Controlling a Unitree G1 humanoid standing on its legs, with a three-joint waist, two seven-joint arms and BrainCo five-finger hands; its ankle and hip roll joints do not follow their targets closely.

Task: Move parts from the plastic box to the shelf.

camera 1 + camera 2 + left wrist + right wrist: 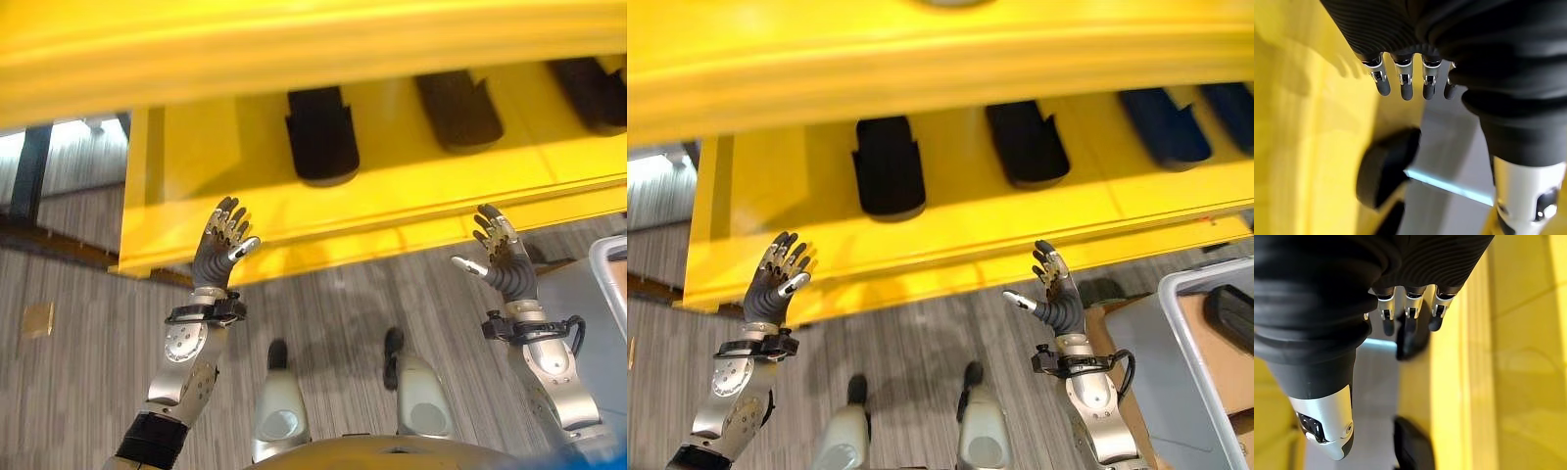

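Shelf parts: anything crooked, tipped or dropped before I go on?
Nothing stands out. The black parts lie flat, side by side on the yellow shelf, spaced apart. Left hand and right hand hang open and empty before its edge.

Left hand [217, 253] and right hand [505, 257] raised, fingers spread, empty.

Black parts [888, 166] lie flat in a row along the yellow shelf [950, 245], spaced apart, rounded ends toward the front edge. At the right, a grey plastic box [1176, 333] holds one more dark part [1229, 315].
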